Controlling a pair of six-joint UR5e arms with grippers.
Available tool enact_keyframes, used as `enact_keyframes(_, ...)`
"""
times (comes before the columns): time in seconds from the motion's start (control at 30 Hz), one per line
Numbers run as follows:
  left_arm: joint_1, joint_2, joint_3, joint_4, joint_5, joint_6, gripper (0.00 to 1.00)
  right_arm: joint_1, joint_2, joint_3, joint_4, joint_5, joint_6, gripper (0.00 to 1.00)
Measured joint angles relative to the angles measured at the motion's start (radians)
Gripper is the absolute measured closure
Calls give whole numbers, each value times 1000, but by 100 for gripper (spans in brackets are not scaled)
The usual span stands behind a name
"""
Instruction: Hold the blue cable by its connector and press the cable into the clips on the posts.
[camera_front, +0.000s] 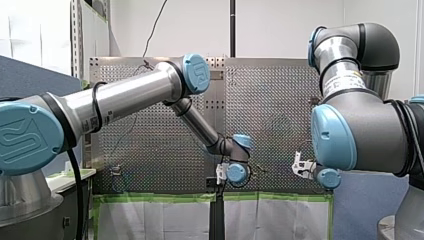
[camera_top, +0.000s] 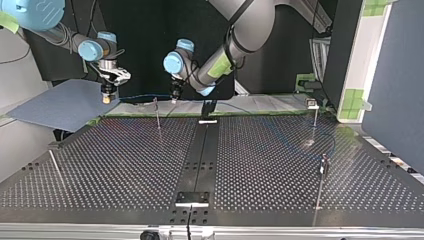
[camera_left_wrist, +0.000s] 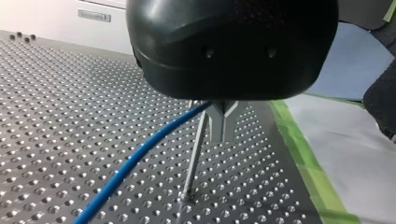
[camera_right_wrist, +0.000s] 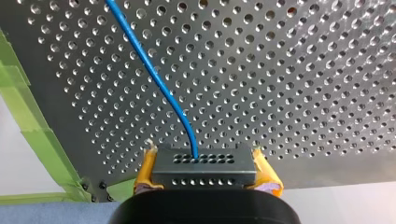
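**Front view.** The left claw (camera_front: 220, 175) and the right claw (camera_front: 300, 166) hang apart from each other above the table (camera_front: 150, 145). How far their fingers are open cannot be read here.

**Top view.** The right claw carries the connector (camera_top: 106, 99) at its tip. The cable (camera_top: 145, 96) runs level from the connector to the left claw, clear of the table. A post (camera_top: 157, 114) stands under the cable, between the two claws.

**Left wrist view.** The metal fingers (camera_left_wrist: 223, 122) are closed together. The cable is pinched at their upper part, just under the housing. From there it trails away from the claw and down toward the table. The post stands just beside the fingers, on the cable's side.

**Right wrist view.** The yellow pads (camera_right_wrist: 146, 169) are clamped on both sides of the connector, a dark block with holes. The cable leaves the middle of the connector's front face and curves away ahead of the claw. Green tape (camera_right_wrist: 28, 116) lies beside the claw.
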Motion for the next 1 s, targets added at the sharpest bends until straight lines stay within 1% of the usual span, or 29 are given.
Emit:
enact_keyframes(0.23, 5, 2, 2, 13, 7, -4, 100, -8, 0, 0, 1, 2, 11, 100)
enact_keyframes(0.43, 10, 1, 8, 17, 18, -13, 100, -8, 0, 0, -1, -2, 16, 100)
enact_keyframes(0.57, 17, -3, 27, 18, 38, -25, 100, -5, 0, -2, -4, -9, 17, 100)
enact_keyframes(0.73, 24, -10, 53, 17, 47, -35, 100, 0, 0, -4, -9, -27, 19, 100)
enact_keyframes(0.9, 39, -32, 99, -1, 58, -55, 100, -1, 0, -5, -11, -31, 22, 100)
enact_keyframes(1.0, 49, -40, 114, -16, 62, -60, 100, -4, 0, -5, -11, -31, 28, 100)
